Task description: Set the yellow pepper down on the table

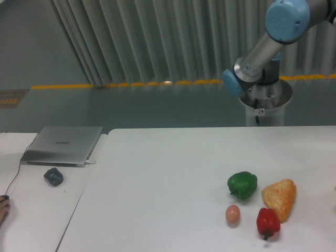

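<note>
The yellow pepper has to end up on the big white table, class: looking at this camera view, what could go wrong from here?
1. No yellow pepper or gripper is in view, so the orange-yellow wedge-shaped lump might be mistaken for it.
2. The green pepper, red pepper and egg crowd that corner of the table; a placement there could knock them.

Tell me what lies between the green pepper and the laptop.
Nothing: in the fixed camera view, only bare white table runs from the green pepper left to its edge, then the desk with the laptop. The dark mouse sits below that line.
</note>
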Controlling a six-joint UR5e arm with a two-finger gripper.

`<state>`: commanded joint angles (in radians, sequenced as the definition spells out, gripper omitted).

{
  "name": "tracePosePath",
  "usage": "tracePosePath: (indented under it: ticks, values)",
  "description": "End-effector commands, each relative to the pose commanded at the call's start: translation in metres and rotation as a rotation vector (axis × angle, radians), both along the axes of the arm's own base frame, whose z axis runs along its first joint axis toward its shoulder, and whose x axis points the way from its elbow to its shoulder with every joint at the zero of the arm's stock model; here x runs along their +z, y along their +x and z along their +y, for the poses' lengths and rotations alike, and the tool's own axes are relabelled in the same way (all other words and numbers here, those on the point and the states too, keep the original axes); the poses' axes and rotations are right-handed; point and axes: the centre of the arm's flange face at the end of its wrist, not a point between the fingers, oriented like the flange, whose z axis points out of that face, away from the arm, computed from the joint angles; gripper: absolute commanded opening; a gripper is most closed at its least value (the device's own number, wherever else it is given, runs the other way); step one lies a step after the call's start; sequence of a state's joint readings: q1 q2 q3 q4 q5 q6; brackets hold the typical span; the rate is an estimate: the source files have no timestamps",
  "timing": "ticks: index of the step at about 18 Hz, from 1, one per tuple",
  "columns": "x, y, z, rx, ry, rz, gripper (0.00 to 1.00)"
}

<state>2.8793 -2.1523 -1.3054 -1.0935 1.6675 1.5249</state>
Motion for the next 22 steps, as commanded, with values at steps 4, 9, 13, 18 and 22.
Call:
tracePosePath:
  ticks: [4, 9, 13, 18, 22]
  values:
    - [0.034, 0.032, 0.024, 0.013, 0.004, -0.058, 0.45]
    - [0.069, 0.071, 0.049, 0.066, 0.181, -0.187, 0.45]
    - [0.083, 0.098, 0.079, 0.052, 0.199, -0.200, 0.45]
    - [0.091, 0.130, 0.127, 0.128, 0.275, -0.236, 0.45]
    - [0.093, 0.150, 0.163, 0.229, 0.354, -0.242, 0.45]
